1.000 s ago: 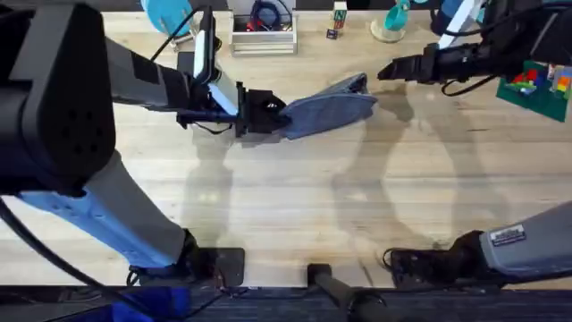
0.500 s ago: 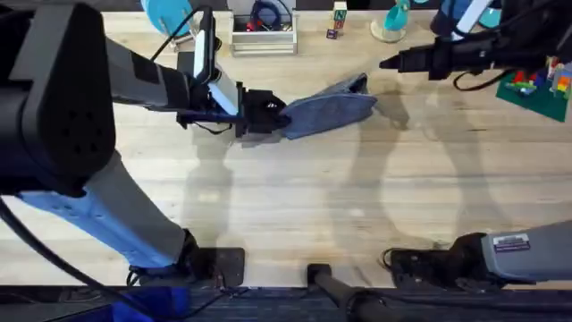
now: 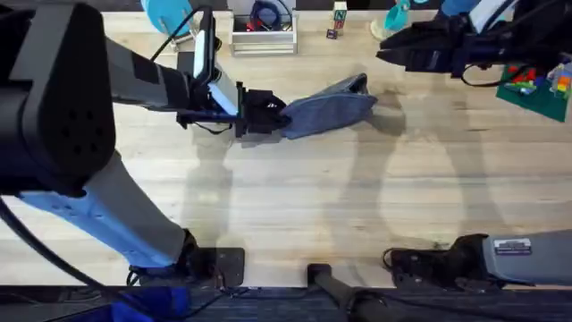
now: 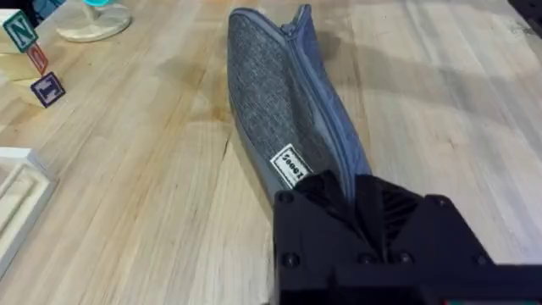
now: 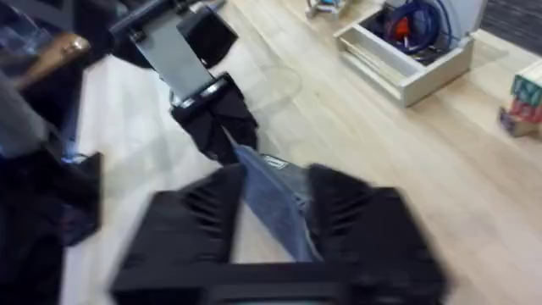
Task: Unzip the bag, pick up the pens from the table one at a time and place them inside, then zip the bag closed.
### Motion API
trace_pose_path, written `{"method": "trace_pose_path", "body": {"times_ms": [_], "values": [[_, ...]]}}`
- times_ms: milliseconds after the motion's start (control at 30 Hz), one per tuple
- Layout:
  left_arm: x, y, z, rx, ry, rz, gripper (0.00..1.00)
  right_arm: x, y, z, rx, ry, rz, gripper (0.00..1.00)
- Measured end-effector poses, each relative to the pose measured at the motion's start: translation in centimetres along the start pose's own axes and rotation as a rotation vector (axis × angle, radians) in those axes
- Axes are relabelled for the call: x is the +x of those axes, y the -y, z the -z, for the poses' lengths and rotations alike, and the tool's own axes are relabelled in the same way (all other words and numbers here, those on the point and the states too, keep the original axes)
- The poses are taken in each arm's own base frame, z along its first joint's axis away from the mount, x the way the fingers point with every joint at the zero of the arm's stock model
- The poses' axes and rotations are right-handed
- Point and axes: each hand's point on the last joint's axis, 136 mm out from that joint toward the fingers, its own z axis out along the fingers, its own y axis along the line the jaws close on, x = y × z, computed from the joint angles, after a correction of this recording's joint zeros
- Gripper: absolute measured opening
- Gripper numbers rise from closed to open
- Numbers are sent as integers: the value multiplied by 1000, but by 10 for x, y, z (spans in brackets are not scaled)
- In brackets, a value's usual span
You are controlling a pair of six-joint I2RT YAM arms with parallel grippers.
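Note:
The blue-grey bag (image 3: pixel 326 107) lies slanted on the table (image 3: pixel 295 206), its zipper running along the upper edge (image 4: pixel 318 110). My left gripper (image 3: pixel 273 114) is shut on the bag's near left end, and in the left wrist view the black fingers (image 4: pixel 339 199) pinch the fabric by a small white label. My right gripper (image 3: pixel 386 50) hangs raised beyond the bag's right end, open and empty. In the right wrist view, the bag (image 5: pixel 275 199) shows between its spread fingers (image 5: pixel 199 224), with the left gripper (image 5: pixel 222 123) farther off. The pens are out of view.
A white tray of cables (image 3: pixel 262 34), letter blocks (image 3: pixel 338 20) and a teal object on a round base (image 3: pixel 391 27) line the far edge. A green plate with bricks (image 3: pixel 536 89) sits at the right. Bare wood spreads in front of the bag.
My right gripper has pulled away from the bag's right end, rising toward the far right. The left gripper and the bag have stayed put.

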Motion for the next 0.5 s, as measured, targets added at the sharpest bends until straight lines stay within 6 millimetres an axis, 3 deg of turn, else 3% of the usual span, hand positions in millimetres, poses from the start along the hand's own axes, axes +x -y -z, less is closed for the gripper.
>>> {"method": "trace_pose_path", "body": {"times_ms": [100,133,500], "values": [[0,0,0,0,0,0,41,0,-3,3,-15,13,-97,861],[0,0,0,0,0,0,41,0,-3,5,-16,17,-133,960],[0,0,0,1,0,4,41,7,9,20,42,19,-554,996]]}}
